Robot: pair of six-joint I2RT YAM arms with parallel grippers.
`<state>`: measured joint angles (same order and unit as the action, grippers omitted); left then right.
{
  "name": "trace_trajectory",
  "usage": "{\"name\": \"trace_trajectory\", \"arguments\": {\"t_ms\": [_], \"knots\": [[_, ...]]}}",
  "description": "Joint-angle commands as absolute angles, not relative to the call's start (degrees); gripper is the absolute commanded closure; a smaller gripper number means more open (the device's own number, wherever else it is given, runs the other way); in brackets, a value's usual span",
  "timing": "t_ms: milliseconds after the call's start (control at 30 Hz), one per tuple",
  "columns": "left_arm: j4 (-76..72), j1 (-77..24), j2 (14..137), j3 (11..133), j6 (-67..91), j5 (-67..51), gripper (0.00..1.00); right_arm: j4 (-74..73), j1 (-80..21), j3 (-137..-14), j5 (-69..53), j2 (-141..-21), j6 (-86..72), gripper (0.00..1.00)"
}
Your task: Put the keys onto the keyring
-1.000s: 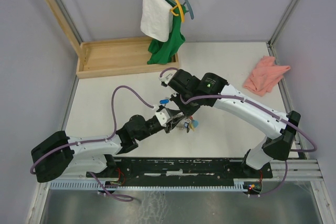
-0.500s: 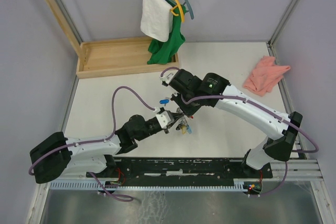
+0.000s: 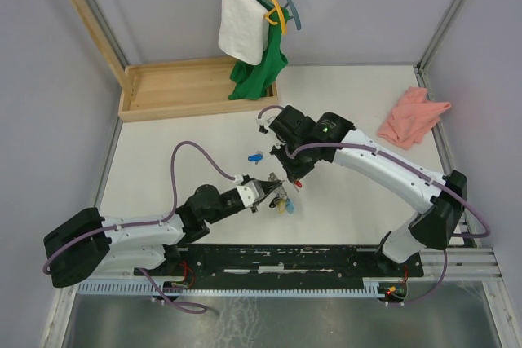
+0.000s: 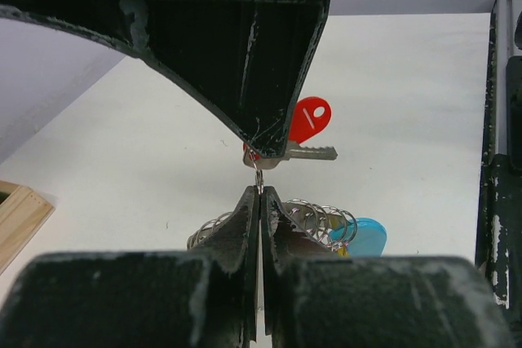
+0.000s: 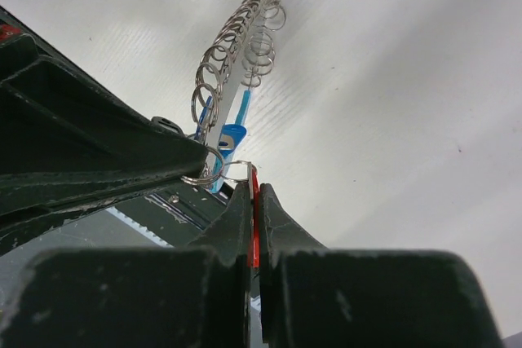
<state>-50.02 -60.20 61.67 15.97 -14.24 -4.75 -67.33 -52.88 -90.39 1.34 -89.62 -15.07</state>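
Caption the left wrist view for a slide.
Left fingers pinch a ring beneath the red key, ring chain alongside.

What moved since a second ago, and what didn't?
The left arm barely moved. The right arm dipped a little. The left fingers closed on a ring, right fingers still shut on the red key. The blue key, cloth and tray stayed put.
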Motion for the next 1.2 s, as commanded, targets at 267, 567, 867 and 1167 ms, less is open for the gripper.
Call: {"name": "trace_trajectory", "arguments": {"t_ms": [267,567,867,1167], "knots": [[-60.5,-60.3,61.8,12.6,-14.7,-8.2,0.97,-64.4,-50.3,-88.2,0.4,-89.8,-14.1,0.99],[-49.6,-60.3,58.0,14.5,-12.8,-3.8,0.65,-65.5,-54.9,-91.5,1.7,-87.0,-12.7,0.99],[-45.2,-60.3,56.1,16.7,-8.6,-6.2,0.45,-66.1,-57.2,-93.6,3.4,-87.3,-13.7,0.99],[-41.8,-60.3,53.6,17.8,-3.5,-4.5,0.40,-66.1,-58.7,-95.0,4.0,-88.0,-15.1,1.00]]}}
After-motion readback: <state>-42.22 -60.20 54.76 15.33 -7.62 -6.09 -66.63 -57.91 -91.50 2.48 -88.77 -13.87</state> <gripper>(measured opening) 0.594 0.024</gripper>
